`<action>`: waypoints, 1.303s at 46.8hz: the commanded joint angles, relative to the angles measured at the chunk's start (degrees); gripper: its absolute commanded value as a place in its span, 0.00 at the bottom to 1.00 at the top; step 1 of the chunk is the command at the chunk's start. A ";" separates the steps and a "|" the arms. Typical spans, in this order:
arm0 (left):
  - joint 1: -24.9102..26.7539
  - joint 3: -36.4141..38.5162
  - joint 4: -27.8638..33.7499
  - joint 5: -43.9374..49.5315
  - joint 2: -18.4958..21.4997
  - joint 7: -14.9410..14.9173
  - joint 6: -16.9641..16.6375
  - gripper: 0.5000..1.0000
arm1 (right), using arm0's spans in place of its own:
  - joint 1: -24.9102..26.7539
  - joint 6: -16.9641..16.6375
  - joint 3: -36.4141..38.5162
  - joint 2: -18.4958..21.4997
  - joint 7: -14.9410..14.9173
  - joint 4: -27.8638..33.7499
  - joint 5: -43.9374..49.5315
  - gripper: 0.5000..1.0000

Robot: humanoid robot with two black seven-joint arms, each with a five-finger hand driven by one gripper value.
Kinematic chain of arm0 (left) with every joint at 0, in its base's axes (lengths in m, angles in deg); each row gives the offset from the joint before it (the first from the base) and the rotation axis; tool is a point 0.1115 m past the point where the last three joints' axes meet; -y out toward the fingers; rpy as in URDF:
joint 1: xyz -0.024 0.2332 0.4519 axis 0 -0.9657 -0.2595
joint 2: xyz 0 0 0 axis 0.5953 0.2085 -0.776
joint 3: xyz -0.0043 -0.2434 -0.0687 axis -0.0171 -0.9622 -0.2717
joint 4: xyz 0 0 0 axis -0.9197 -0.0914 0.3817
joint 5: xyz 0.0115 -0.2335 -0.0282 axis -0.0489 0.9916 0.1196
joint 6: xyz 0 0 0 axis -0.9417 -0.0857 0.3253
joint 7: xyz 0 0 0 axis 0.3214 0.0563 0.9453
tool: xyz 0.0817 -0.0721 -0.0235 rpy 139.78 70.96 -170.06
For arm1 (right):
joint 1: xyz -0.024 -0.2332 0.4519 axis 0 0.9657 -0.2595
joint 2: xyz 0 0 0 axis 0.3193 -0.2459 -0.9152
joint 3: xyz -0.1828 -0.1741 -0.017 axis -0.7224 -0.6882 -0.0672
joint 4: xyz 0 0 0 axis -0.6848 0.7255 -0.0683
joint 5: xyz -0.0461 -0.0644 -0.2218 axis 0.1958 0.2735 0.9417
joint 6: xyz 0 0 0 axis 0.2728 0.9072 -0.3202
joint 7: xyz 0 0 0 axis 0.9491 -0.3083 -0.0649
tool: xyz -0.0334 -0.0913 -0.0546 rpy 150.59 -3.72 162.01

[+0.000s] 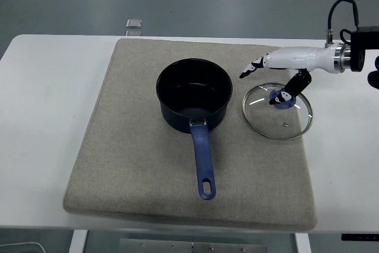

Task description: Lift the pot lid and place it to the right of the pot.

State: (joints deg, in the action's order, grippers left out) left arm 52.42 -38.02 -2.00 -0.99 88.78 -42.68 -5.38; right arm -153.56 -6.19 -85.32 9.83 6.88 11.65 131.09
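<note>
A dark blue pot (193, 94) with a blue handle (202, 161) stands uncovered on the beige mat (136, 164). The glass lid (277, 111) with a blue knob (279, 98) lies flat on the mat to the right of the pot. My right hand (267, 81) is white with black fingertips. It hovers above the lid's far edge with its fingers spread and holds nothing. The thumb points down toward the knob. The left arm is out of view.
A small grey block (133, 24) sits beyond the table's far edge. The white table (41, 117) extends left and right of the mat. A black cable (339, 13) loops above the right wrist.
</note>
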 commanded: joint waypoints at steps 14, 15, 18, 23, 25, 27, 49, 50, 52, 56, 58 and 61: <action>0.00 0.00 -0.02 0.00 0.00 0.00 0.00 1.00 | 4.04 0.68 19.69 2.98 0.00 8.45 -17.72 0.79; 0.00 0.00 -0.02 0.00 0.00 0.00 0.00 1.00 | 4.13 0.68 20.92 3.34 0.00 9.15 -19.65 0.79; 0.00 0.00 -0.02 0.00 0.00 0.00 0.00 1.00 | 4.22 1.20 23.38 4.22 0.00 12.22 -24.05 0.79; 0.00 0.00 -0.02 0.00 0.00 0.00 0.00 1.00 | 3.96 3.05 24.71 5.45 0.00 18.72 -28.45 0.79; 0.00 0.00 0.07 0.00 0.00 0.00 0.00 1.00 | 3.96 3.32 24.80 6.67 0.00 21.28 -30.30 0.79; 0.00 0.00 -0.02 0.00 0.00 0.00 0.00 1.00 | 4.05 3.40 25.06 7.90 0.00 24.00 -32.75 0.79; 0.00 0.00 0.07 0.00 0.00 0.00 0.00 1.00 | 8.44 3.84 24.97 13.36 10.47 34.91 -57.19 0.79; 0.00 0.00 -0.02 0.00 0.00 0.00 0.00 1.00 | 8.53 4.19 24.89 13.45 10.56 34.91 -58.59 0.79; 0.00 0.00 -0.02 0.00 0.00 0.00 0.00 1.00 | 8.62 5.16 24.62 13.62 10.65 34.91 -60.97 0.79; 0.00 0.00 -0.02 0.00 0.00 0.00 0.00 1.00 | 9.14 7.18 23.92 14.32 10.56 34.56 -61.86 0.83; 0.00 0.00 -0.02 0.00 0.00 0.00 0.00 1.00 | 9.76 7.27 24.00 15.55 10.65 34.56 -61.86 0.83; 0.00 0.00 -0.02 0.00 0.00 0.00 0.00 1.00 | 10.11 7.89 25.06 17.13 10.74 34.65 -62.91 0.83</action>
State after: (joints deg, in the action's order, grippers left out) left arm 52.42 -38.02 -1.99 -1.00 88.78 -42.68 -5.38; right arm -143.77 1.13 -61.25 25.45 17.52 46.26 69.08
